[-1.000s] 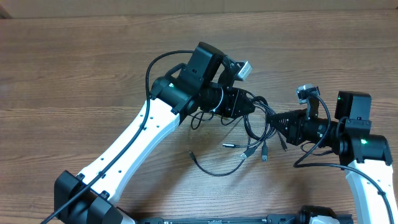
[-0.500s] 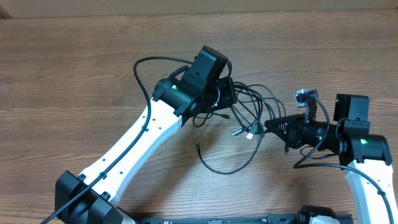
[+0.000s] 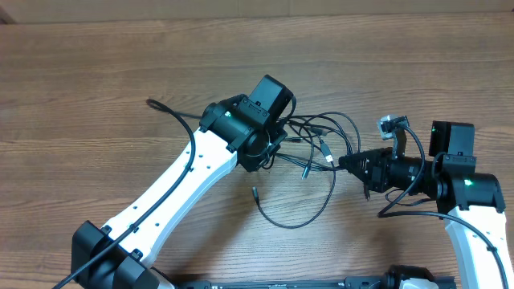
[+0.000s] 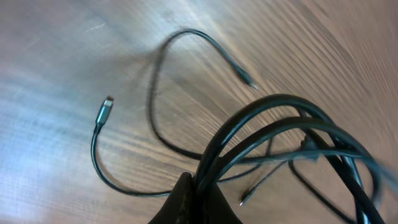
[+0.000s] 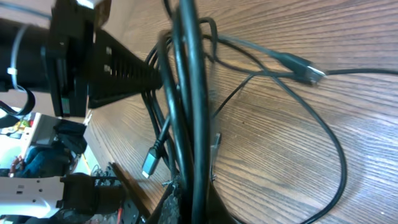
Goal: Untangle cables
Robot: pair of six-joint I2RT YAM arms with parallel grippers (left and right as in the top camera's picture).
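A tangle of thin black cables (image 3: 317, 140) hangs between my two grippers above the wooden table, with small plugs dangling. My left gripper (image 3: 277, 144) is shut on several strands at the bundle's left side; the left wrist view shows the cables (image 4: 267, 134) looping out from between its fingertips (image 4: 198, 186). My right gripper (image 3: 347, 163) is shut on strands at the right side; the right wrist view shows the cables (image 5: 189, 93) running up from its fingers (image 5: 189, 199). One long strand (image 3: 301, 213) loops down onto the table.
The wooden table (image 3: 96, 96) extends all round. My left arm (image 3: 185, 185) crosses the middle from the lower left. The right arm (image 3: 458, 177) stands at the right edge. A loose plug end (image 4: 107, 107) lies on the table in the left wrist view.
My left gripper has moved left and turned, pulling the bundle with it. The right gripper followed slightly left. The cables now stretch between the two grippers, and the low loop shifted slightly right.
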